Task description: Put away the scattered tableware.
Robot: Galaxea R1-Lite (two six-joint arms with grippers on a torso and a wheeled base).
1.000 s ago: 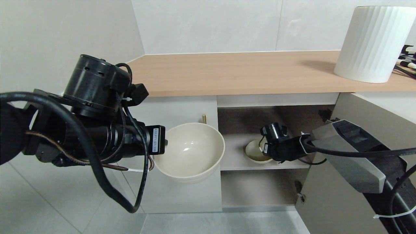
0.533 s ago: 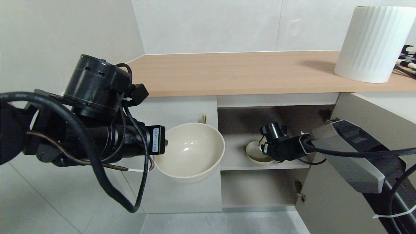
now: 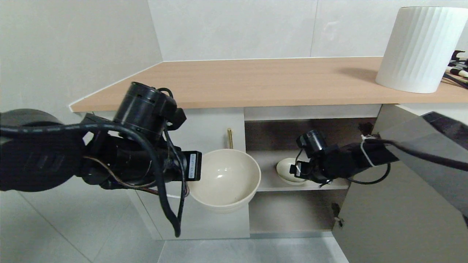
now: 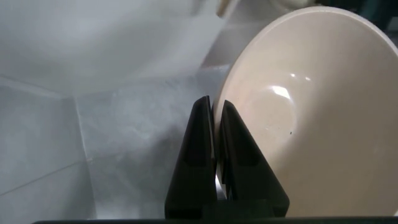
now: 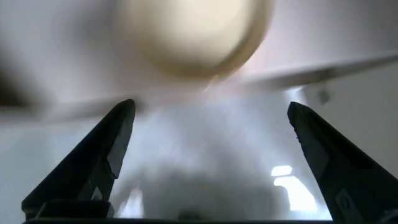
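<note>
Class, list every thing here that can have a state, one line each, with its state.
large bowl: held by its rim, in the air
left tool: shut on the large bowl
small bowl: on the cabinet shelf, ungripped
right tool: open, facing the small bowl
right cabinet door: open
left cabinet door: shut
white container: upright on the countertop

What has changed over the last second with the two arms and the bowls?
The left gripper, jaws shut on the rim of the large bowl, carried it down and toward the open cabinet. The right arm's forearm swung up and outward, while the right gripper opened its jaws, let go of the small bowl on the shelf and drew up and back from it. The countertop and white container are unchanged.
</note>
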